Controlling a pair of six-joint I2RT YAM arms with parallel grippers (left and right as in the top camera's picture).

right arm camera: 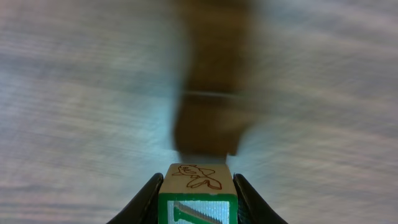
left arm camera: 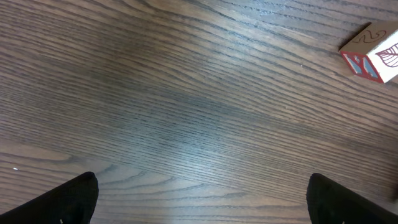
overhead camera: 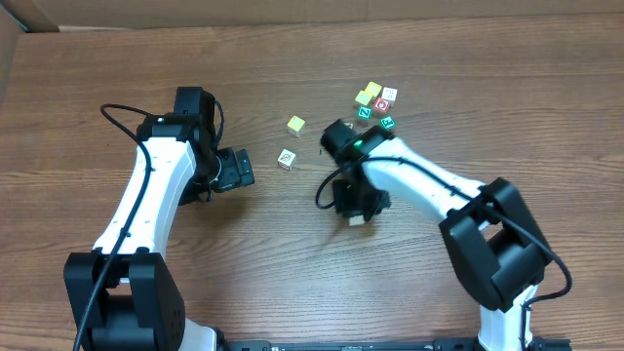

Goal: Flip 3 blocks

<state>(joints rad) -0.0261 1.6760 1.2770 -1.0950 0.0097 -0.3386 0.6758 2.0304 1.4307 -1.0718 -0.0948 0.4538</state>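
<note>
L side: left pincer [overhead camera: 238,168] is spread wide w/ nothing in it, low over bare wood. Prob. parked on standby. The white-faced block [overhead camera: 286,159] sits just beside its tips to the R, flat on the wood, w/ a red letter on one side.

Behind that is a yellow cube [overhead camera: 295,124], apart from it and not a task item.

Centre: right pincer [overhead camera: 355,209] is pinching the held block [right arm camera: 198,190] by two opposite sides. Fish drawing faces up, green letter face toward the wrist cam. A side grip like this leaves the other faces free, so a wrist roll could turn it over. Can't tell if it's clear of the surface.

R, toward the far edge: cluster of cubes [overhead camera: 375,105], packed close. The teal-green block [overhead camera: 364,113] is in it, likely another one to flip.

Tabletop [overhead camera: 195,283] is dark wood grain, flat, matte. A pale board runs along the far edge. Little else of the room shows.
</note>
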